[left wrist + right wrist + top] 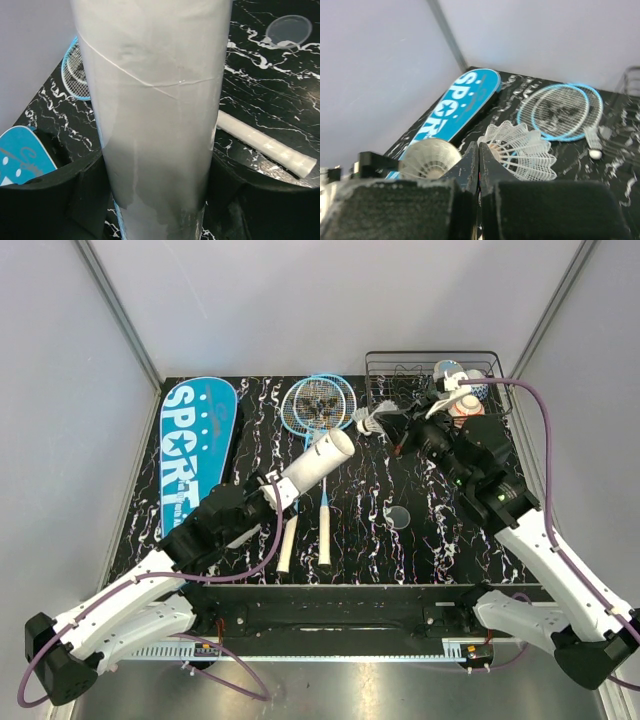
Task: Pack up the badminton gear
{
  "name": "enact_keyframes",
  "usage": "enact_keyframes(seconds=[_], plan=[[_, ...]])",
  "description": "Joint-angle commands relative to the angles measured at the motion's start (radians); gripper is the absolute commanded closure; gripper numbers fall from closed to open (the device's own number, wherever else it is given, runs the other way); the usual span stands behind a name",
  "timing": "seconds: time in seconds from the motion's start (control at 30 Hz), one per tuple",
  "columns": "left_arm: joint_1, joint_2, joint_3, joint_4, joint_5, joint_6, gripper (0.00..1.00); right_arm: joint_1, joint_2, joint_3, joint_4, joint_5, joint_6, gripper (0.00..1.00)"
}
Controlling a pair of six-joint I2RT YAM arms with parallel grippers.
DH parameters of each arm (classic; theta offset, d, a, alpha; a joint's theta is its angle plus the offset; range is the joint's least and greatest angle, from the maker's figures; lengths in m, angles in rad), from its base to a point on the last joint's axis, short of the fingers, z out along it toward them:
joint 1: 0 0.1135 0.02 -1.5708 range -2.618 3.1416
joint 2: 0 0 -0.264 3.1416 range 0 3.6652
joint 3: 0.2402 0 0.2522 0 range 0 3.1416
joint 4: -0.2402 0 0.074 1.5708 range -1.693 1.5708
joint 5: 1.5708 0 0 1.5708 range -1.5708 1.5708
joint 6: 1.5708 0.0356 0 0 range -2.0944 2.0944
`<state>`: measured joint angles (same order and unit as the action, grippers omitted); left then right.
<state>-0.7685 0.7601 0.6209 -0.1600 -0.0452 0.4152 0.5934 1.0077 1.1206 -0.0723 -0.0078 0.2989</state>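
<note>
The left gripper (273, 492) is clamping the long white tube (318, 462), tilting it above two blue-framed rackets (318, 405). The right gripper (479, 167), fingers together, is pinching a white feather shuttlecock (520, 152) beside the black wire rack (400, 362).

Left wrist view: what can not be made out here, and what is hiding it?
- White tube: both ends cut off by the top and bottom edges.
- Racket handle: its shaft hidden behind the tube.
- Teal bag: mostly cut off by the left edge.
</note>
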Motion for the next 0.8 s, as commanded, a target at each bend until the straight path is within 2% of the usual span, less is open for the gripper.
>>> enact_keyframes(seconds=[0.0,0.2,0.37,0.77], plan=[[0.001,-0.018,0.060,0.054,0.129,-0.006,0.83,0.008,0.044,0.116,-0.061,-0.274,-0.127,1.00],[0.000,-0.016,0.060,0.047,0.159,-0.003,0.83,0.006,0.019,0.116,-0.027,-0.352,-0.115,1.00],[0.000,-0.018,0.060,0.046,0.163,-0.004,0.83,0.006,0.072,0.157,-0.083,-0.489,-0.100,1.00],[0.000,-0.019,0.060,0.050,0.156,-0.004,0.84,0.006,0.005,0.114,-0.126,-0.439,-0.078,1.00]])
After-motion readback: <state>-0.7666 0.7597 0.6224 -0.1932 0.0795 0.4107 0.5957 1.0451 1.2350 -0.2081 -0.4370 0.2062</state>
